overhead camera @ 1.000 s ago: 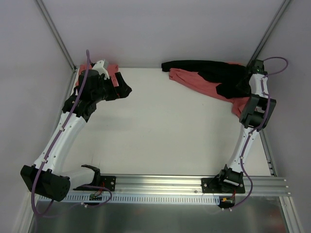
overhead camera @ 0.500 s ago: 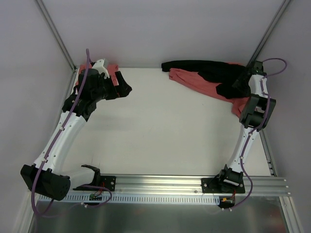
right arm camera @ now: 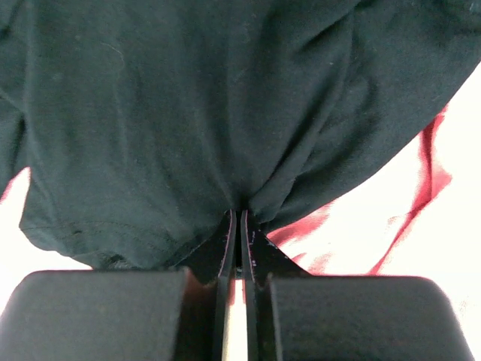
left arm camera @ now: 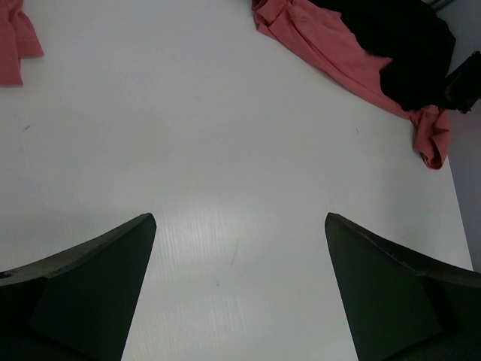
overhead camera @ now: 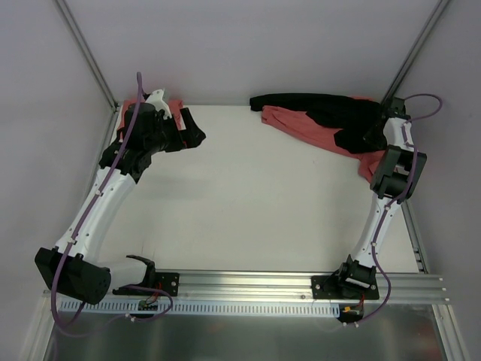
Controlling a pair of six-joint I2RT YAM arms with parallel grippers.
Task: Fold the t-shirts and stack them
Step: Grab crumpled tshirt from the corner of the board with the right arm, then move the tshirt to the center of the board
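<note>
The black t-shirt [overhead camera: 323,109] lies crumpled at the back right, on top of a salmon-red t-shirt [overhead camera: 301,126]. My right gripper [overhead camera: 373,129] is at the black shirt's right end. In the right wrist view it [right arm camera: 240,216] is shut on a bunched fold of the black shirt [right arm camera: 173,113], with salmon cloth [right arm camera: 428,169] beneath. Another salmon-red t-shirt [overhead camera: 176,106] lies at the back left corner, mostly hidden under my left arm. My left gripper [overhead camera: 194,135] is open and empty above bare table [left arm camera: 239,218]. Its view shows both piles: the salmon shirt [left arm camera: 331,53] and the black shirt [left arm camera: 406,45].
The white table [overhead camera: 255,195] is bounded by grey walls at the back and sides. A metal rail [overhead camera: 248,284] with both arm bases runs along the near edge. The edge of the left salmon shirt [left arm camera: 13,45] shows at the left wrist view's top left.
My left arm has shifted slightly, its gripper moving a little to the right. My right wrist has dropped slightly toward the black shirt, now pinching it. The shirts have hardly moved.
</note>
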